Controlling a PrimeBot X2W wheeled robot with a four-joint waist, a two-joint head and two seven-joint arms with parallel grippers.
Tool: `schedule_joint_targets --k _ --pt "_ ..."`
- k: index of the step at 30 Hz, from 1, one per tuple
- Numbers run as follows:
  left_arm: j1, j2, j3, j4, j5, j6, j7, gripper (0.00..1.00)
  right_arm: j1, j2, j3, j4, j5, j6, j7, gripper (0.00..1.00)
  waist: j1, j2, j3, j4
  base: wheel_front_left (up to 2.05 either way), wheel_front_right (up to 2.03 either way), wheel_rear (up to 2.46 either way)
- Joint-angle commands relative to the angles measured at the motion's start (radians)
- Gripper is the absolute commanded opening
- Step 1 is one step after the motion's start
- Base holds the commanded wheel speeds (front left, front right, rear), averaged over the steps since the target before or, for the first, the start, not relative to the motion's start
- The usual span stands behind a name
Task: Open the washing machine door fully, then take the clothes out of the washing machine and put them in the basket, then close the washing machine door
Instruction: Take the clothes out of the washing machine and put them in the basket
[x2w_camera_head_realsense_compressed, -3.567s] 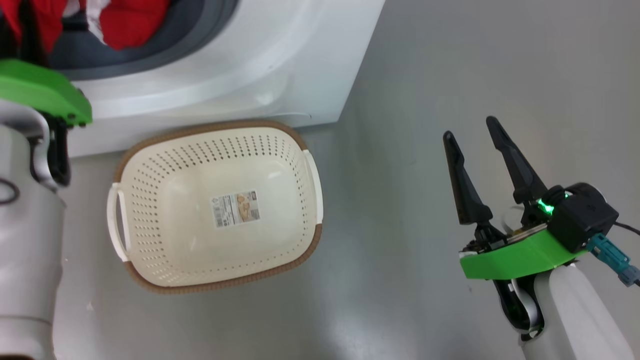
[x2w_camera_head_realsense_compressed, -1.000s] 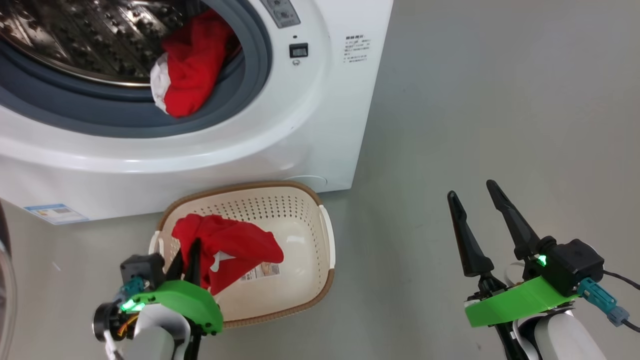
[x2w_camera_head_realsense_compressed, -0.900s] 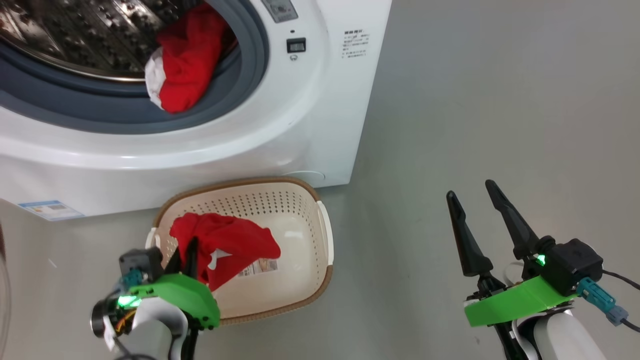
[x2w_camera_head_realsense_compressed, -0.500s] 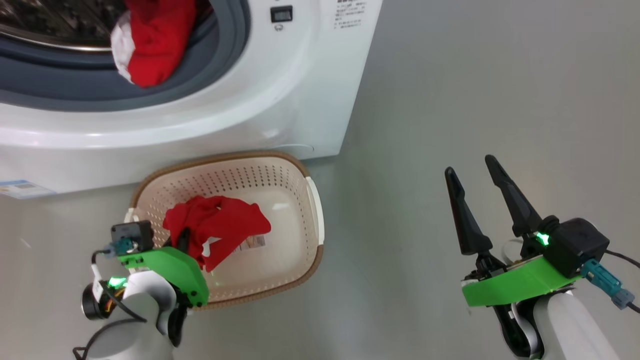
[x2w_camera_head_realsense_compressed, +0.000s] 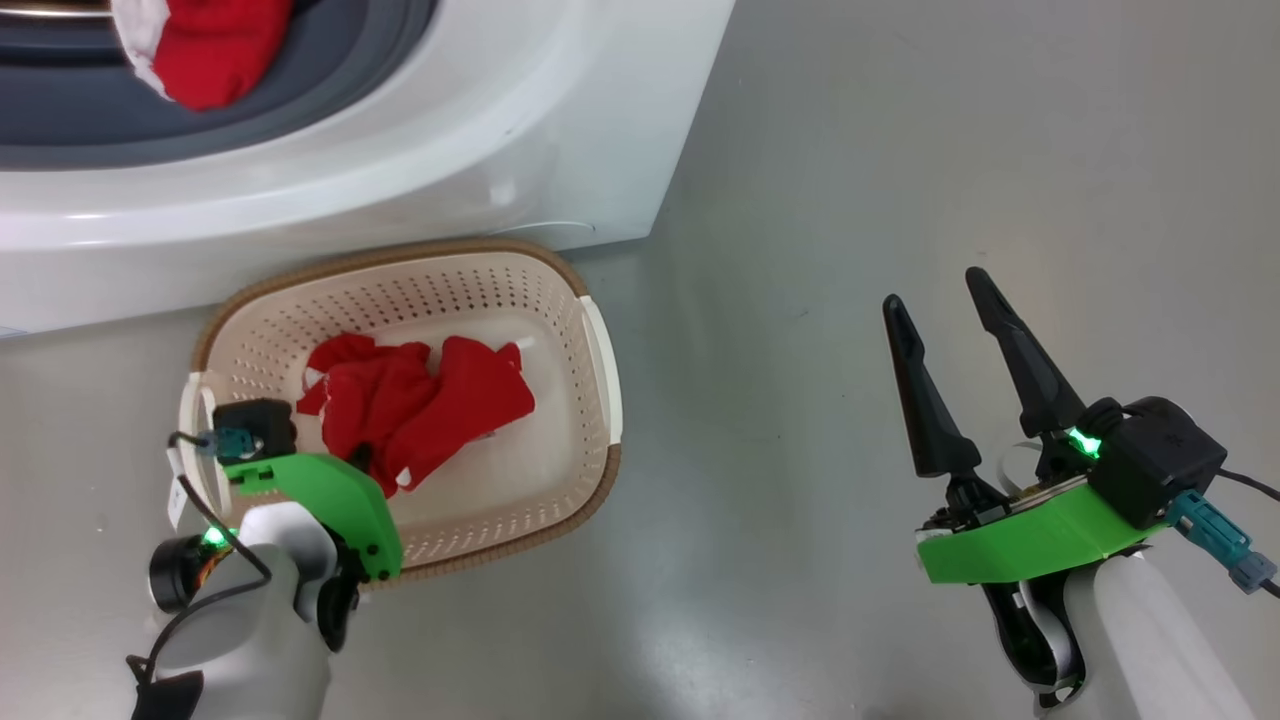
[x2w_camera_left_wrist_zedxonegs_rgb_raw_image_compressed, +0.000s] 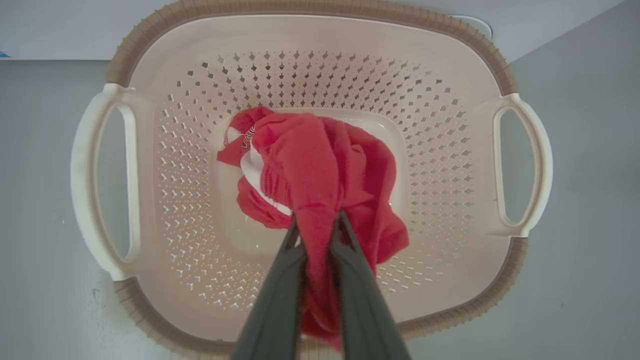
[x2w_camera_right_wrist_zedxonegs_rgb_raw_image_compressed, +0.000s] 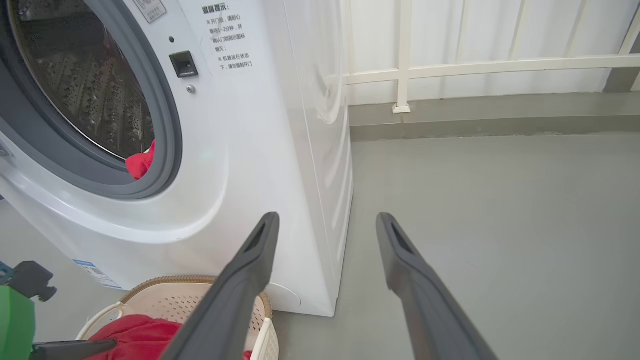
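The cream basket (x2w_camera_head_realsense_compressed: 400, 256) stands on the floor against the washing machine (x2w_camera_head_realsense_compressed: 520, 130). A red garment with white parts (x2w_camera_head_realsense_compressed: 420, 400) lies on the basket's floor. My left gripper (x2w_camera_left_wrist_zedxonegs_rgb_raw_image_compressed: 317, 220) is shut on a fold of this cloth (x2w_camera_left_wrist_zedxonegs_rgb_raw_image_compressed: 320, 155), just above the basket's near wall (x2w_camera_left_wrist_zedxonegs_rgb_raw_image_compressed: 440, 320). In the head view the left gripper (x2w_camera_head_realsense_compressed: 368, 462) is mostly hidden under its green mount. Another red and white garment (x2w_camera_head_realsense_compressed: 200, 50) hangs over the grey gasket (x2w_camera_right_wrist_zedxonegs_rgb_raw_image_compressed: 165, 125) of the steel drum (x2w_camera_right_wrist_zedxonegs_rgb_raw_image_compressed: 80, 80). My right gripper (x2w_camera_head_realsense_compressed: 940, 300) is open and empty over bare floor, far right of the basket. The door is out of view.
Grey floor (x2w_camera_head_realsense_compressed: 850, 150) stretches to the right of the machine. Behind it, a low kerb and a white railing (x2w_camera_right_wrist_zedxonegs_rgb_raw_image_compressed: 450, 70) run along a pale wall. A small blue label (x2w_camera_right_wrist_zedxonegs_rgb_raw_image_compressed: 95, 272) sits low on the machine's front.
The left gripper has gone down with the red garment, which now rests crumpled on the basket's floor. The head camera has tilted downward. The right gripper has stayed open in place.
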Motion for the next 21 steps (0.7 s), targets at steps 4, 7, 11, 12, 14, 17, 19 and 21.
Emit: schedule_joint_targets --k 4,7,11,12,14,17,19,21 --pt "0.003 0.039 0.010 0.001 -0.007 -0.007 0.028 0.00 -0.011 -0.001 0.031 -0.023 0.006 0.005 -0.006 1.00 -0.0001 -0.0001 0.019 -0.013 0.00 0.00 0.00" --pt "0.010 0.041 0.004 0.005 -0.010 -0.011 0.055 0.00 -0.014 -0.001 0.034 -0.021 0.009 0.005 -0.006 1.00 -0.0001 -0.0001 0.026 -0.016 0.00 0.00 0.00" --pt "0.012 0.044 0.001 0.008 -0.014 -0.011 0.059 0.29 -0.015 -0.001 0.036 -0.021 0.011 0.005 -0.006 1.00 -0.0001 -0.0001 0.031 -0.019 0.00 0.00 0.00" --pt "0.011 0.044 -0.001 0.008 -0.014 -0.010 0.054 0.34 -0.015 -0.001 0.036 -0.020 0.011 0.005 -0.006 1.00 -0.0001 -0.0001 0.030 -0.018 0.00 0.00 0.00" --pt "0.007 0.043 -0.009 0.008 -0.009 -0.010 0.035 0.44 -0.015 -0.001 0.034 -0.017 0.010 0.005 -0.006 1.00 -0.0001 -0.0001 0.027 -0.017 0.00 0.00 0.00" --pt "0.002 0.037 -0.014 0.009 -0.009 -0.010 0.014 1.00 -0.015 -0.001 0.029 -0.011 0.008 0.005 -0.006 1.00 -0.0001 -0.0001 0.017 -0.010 0.00 0.00 0.00" --pt "0.001 0.035 -0.019 0.009 -0.008 -0.009 -0.008 1.00 -0.015 -0.001 0.026 -0.006 0.004 0.005 -0.006 1.00 -0.0001 -0.0001 0.005 -0.005 0.00 0.00 0.00" --pt "0.001 0.031 -0.022 0.009 -0.009 -0.012 -0.032 1.00 -0.014 -0.001 0.022 -0.002 0.000 0.005 -0.006 1.00 -0.0001 -0.0001 -0.007 0.001 0.00 0.00 0.00"
